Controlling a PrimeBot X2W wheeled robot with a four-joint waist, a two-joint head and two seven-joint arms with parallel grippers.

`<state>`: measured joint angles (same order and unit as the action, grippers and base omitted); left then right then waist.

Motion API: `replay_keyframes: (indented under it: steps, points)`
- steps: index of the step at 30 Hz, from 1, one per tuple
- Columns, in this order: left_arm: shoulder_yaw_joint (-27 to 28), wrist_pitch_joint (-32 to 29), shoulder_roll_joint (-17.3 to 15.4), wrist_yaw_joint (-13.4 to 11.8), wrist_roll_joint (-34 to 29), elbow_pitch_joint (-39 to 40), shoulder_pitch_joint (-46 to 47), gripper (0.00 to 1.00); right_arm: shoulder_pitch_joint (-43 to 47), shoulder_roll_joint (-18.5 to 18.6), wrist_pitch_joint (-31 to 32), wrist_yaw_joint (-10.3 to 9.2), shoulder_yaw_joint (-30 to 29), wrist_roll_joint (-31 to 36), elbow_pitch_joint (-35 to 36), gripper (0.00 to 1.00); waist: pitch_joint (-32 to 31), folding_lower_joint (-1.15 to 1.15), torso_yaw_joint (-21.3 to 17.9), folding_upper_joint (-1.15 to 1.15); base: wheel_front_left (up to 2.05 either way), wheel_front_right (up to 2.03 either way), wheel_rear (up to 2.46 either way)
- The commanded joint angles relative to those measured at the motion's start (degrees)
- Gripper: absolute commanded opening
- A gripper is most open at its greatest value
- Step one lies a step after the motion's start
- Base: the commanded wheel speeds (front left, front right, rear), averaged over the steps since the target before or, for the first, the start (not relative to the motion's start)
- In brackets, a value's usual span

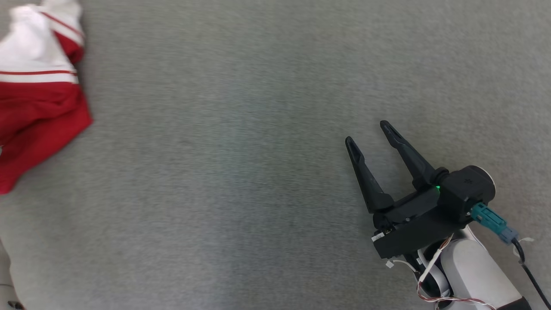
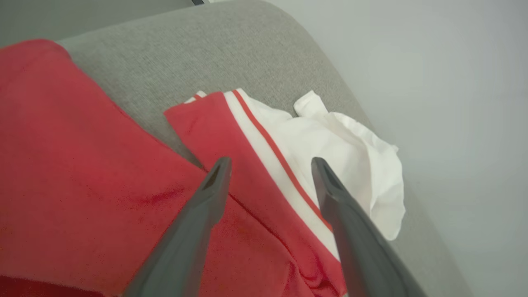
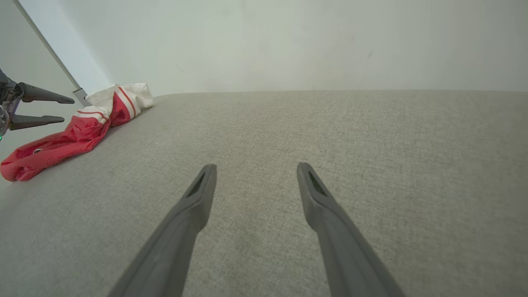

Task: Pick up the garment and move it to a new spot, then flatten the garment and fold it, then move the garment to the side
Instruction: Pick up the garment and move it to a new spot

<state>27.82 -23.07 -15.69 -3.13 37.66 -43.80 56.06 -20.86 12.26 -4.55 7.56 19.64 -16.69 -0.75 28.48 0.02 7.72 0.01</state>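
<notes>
**A:** So where are we with the folding job? Looks to us like step one hasn't really started.

**B:** Yeah, that's our read too. The red-and-white garment (image 1: 38, 94) is lying crumpled at the far left corner of the grey upholstered surface (image 1: 267, 129). The white striped part is bunched toward the far edge, close to the wall (image 3: 288, 41), and the red part trails back toward the near side. Nothing is flattened or folded, so we're at the pick-up.

**A:** And the grippers?

**B:** Both are spread wide with nothing in them. The left gripper (image 2: 268, 165) hangs right over the garment, with its fingers straddling the red panel and the white stripe band. From the right wrist view it looks to be just off the cloth rather than pressed in, but we can't be sure of that. The right gripper (image 1: 366, 132) is well apart from it, over bare fabric at the near right.

**A:** Next move, then?

**B:** We'd guess the left gripper has to drop onto that raised fold and pinch it shut. Then it can carry the garment toward the open middle, where there's room to spread it. It should bite deep enough to catch more than one layer, otherwise the cloth may slip out as it lifts. It's also sitting close to the corner edge, so a sloppy grab could push it off.
</notes>
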Motion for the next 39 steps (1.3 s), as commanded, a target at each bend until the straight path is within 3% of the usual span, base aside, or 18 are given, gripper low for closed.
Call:
replay_keyframes:
  steps: [1, 8, 9, 10, 11, 15, 20, 25, 30, 35, 39]
  points:
    - [-0.43, -1.42, -0.73, -0.63, -0.83, 0.42, -0.77, 1.0, -0.67, -0.25, -0.38, -0.16, 0.19, -0.22, -0.21, 1.0, 6.38, -0.02, -6.97, -0.01, 0.0, 0.0, 0.0]
    - [-2.9, -10.05, -1.33, -4.86, -2.98, -1.54, -5.88, 1.0, -0.88, -0.39, -1.09, -0.16, 0.7, -0.88, -1.66, 1.0, 4.21, -0.02, -8.28, -0.01, 0.0, 0.0, 0.0]
    - [-3.65, -11.72, -1.34, -5.08, -3.42, -2.2, -6.86, 0.51, -0.68, -0.41, -1.13, -0.16, 0.74, -0.95, -1.9, 1.0, 3.7, -0.02, -8.35, -0.01, 0.0, 0.0, 0.0]
    - [-4.15, -12.89, -1.42, -4.91, -3.73, -2.51, -7.7, 0.36, -0.46, -0.45, -1.21, -0.16, 0.78, -1.03, -2.2, 1.0, 3.14, -0.02, -8.39, -0.01, 0.0, 0.0, 0.0]
    - [-4.56, -13.51, -1.58, -4.57, -3.93, -2.45, -8.46, 0.0, -0.22, -0.47, -1.36, -0.16, 0.78, -1.14, -2.46, 1.0, 2.54, -0.02, -8.4, -0.01, 0.0, 0.0, 0.0]
    - [-4.92, -12.35, -2.87, -2.84, -4.28, -0.84, -9.53, 0.0, 0.55, -0.85, -1.82, -0.16, 0.82, -1.5, -3.48, 1.0, 0.03, -0.02, -8.33, -0.01, 0.0, 0.0, 0.0]
    - [-9.41, -9.45, -7.39, 4.19, -7.79, 3.77, -9.61, 0.0, 2.47, -2.33, -3.08, -0.16, 0.74, -2.15, -5.99, 1.0, -6.69, -0.02, -8.14, -0.01, 0.0, 0.0, 0.0]
    - [-13.94, -7.42, -7.01, 8.61, -8.91, 10.15, -7.13, 0.0, 5.7, -4.02, -3.78, -0.16, 1.51, -3.14, -9.44, 1.0, -15.42, -0.02, -8.85, -0.01, 0.0, 0.0, 0.0]
    - [-20.23, -9.54, -1.33, 9.81, -7.44, 18.69, -7.73, 0.0, 9.51, -5.55, -3.88, -0.16, 1.68, -3.77, -12.15, 1.0, -23.34, -0.02, -10.81, -0.01, 0.0, 0.0, 0.0]
    - [-24.32, -10.84, 6.69, 10.19, -3.14, 26.65, -11.67, 0.0, 12.01, -6.91, -3.39, -0.16, 1.62, -3.76, -13.16, 1.0, -28.29, -0.02, -14.09, -0.01, 0.0, 0.0, 0.0]
    - [-27.08, -6.99, 10.55, 10.01, -2.77, 32.21, -16.28, 0.0, 12.55, -7.77, -3.56, -0.16, 1.92, -3.93, -12.99, 1.0, -29.34, -0.02, -18.37, -0.01, 0.0, 0.0, 0.0]
